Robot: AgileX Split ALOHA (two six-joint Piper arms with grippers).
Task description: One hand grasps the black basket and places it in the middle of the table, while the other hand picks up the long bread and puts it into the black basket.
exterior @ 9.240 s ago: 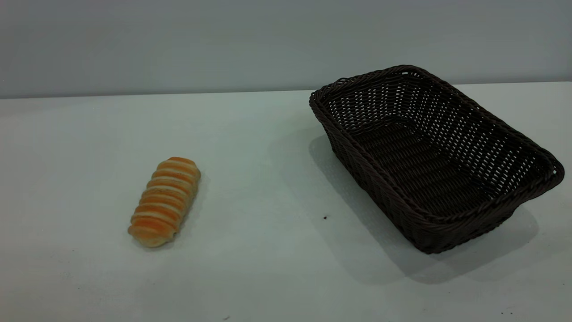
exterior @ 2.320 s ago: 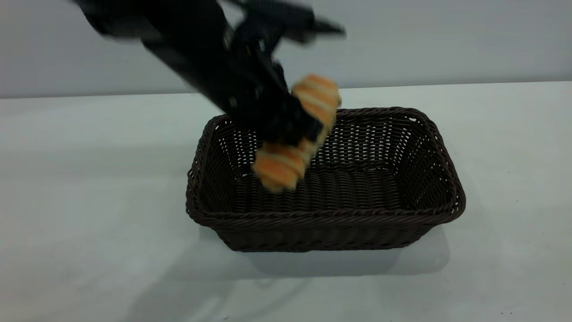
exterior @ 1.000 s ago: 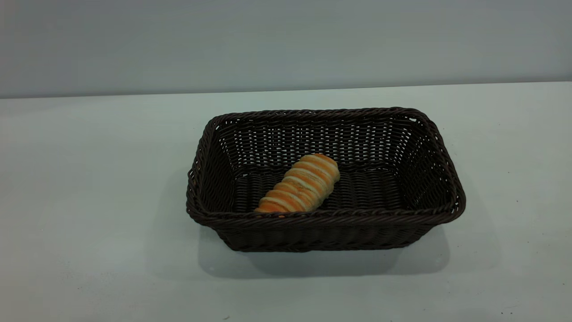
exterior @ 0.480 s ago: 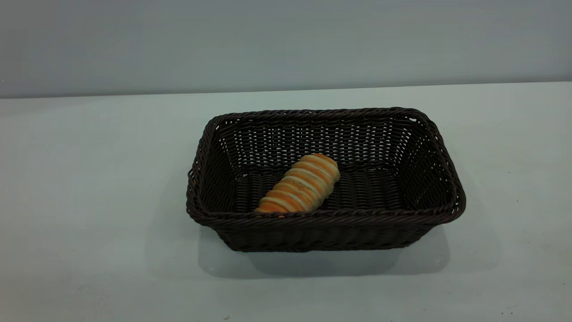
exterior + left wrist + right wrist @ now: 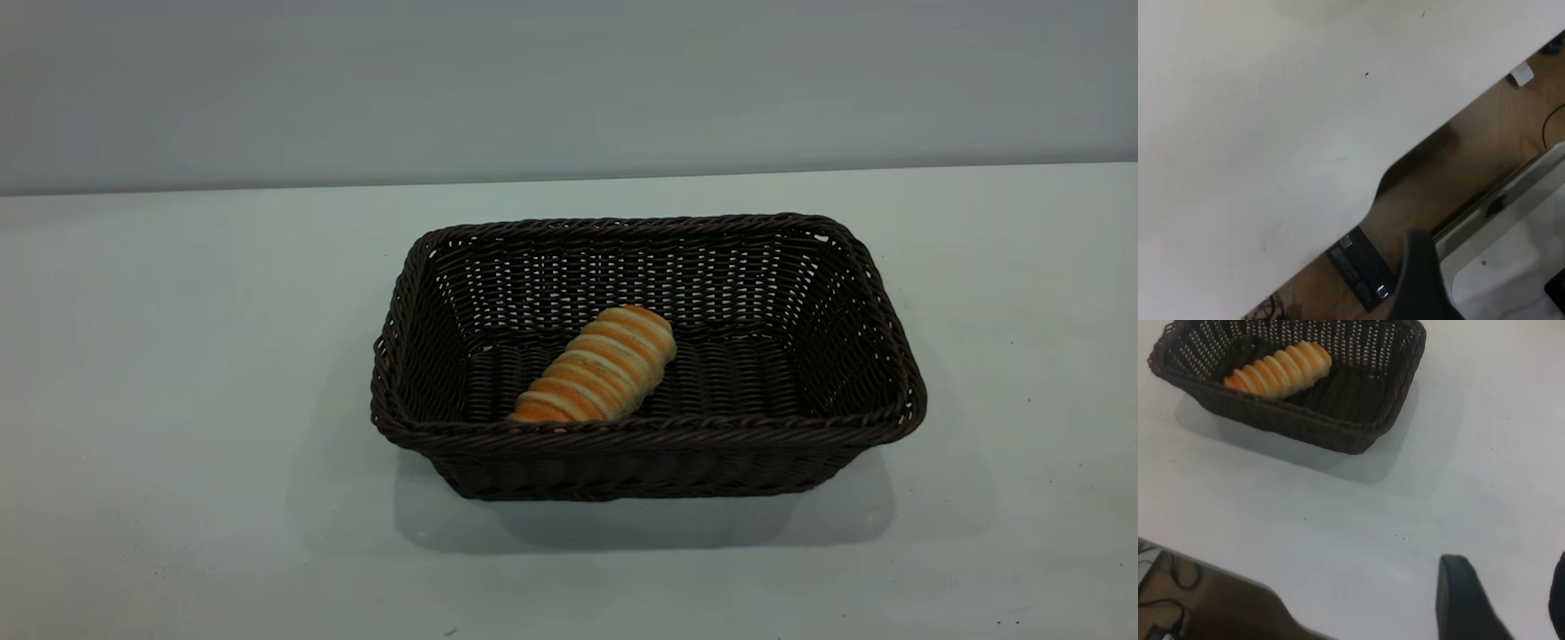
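Wicker-dark, the black basket (image 5: 867, 293) sat mid-table with the long bread (image 5: 597, 367) lying slantwise on its floor, so the job looked finished. The right gripper (image 5: 1501, 597) hung back, spread and empty; the left gripper's (image 5: 1421, 280) state I couldn't tell.

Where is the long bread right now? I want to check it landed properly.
In the exterior view the long bread lies inside the black basket, left of its middle, near the front wall.
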